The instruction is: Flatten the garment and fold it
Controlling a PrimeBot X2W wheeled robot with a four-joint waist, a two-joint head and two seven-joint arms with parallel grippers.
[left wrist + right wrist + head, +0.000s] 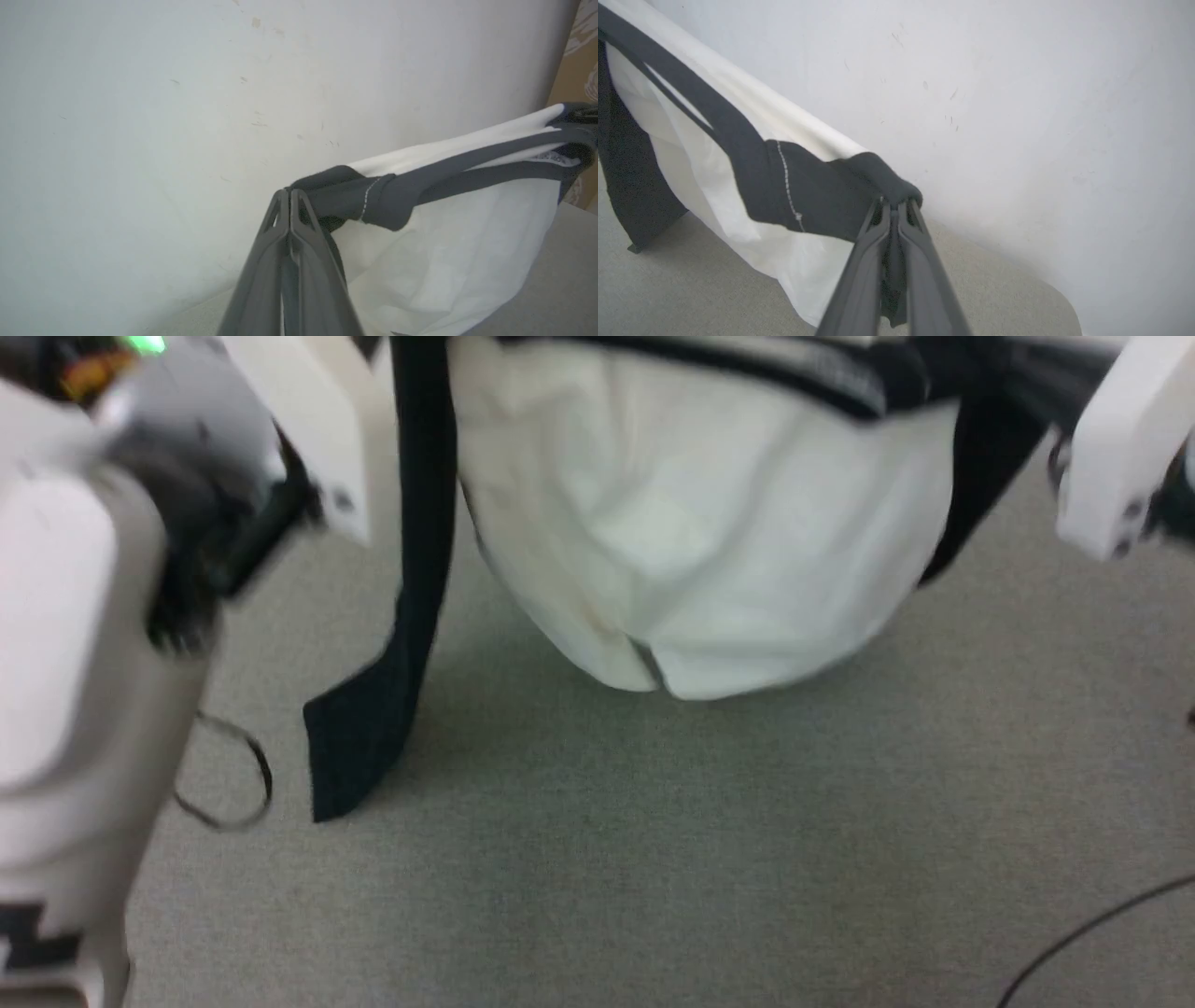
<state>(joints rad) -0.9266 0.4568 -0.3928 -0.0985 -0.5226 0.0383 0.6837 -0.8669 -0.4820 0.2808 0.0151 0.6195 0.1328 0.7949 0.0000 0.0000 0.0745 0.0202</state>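
Left tool (289,193), right tool (894,203): both closed tight, each pinching black shoulder cloth of shirt (709,523). Shirt hanging between them, low over worktop (653,859), toward wall-side edge. Risks: thin pinch slipping, shoulder dropping; loose sleeve (359,747) tucking under during lay-down.

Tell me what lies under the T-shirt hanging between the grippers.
Under the T-shirt is a plain grey surface, darkened by its shadow. The part behind the sagging white body is covered, so anything there cannot be seen.
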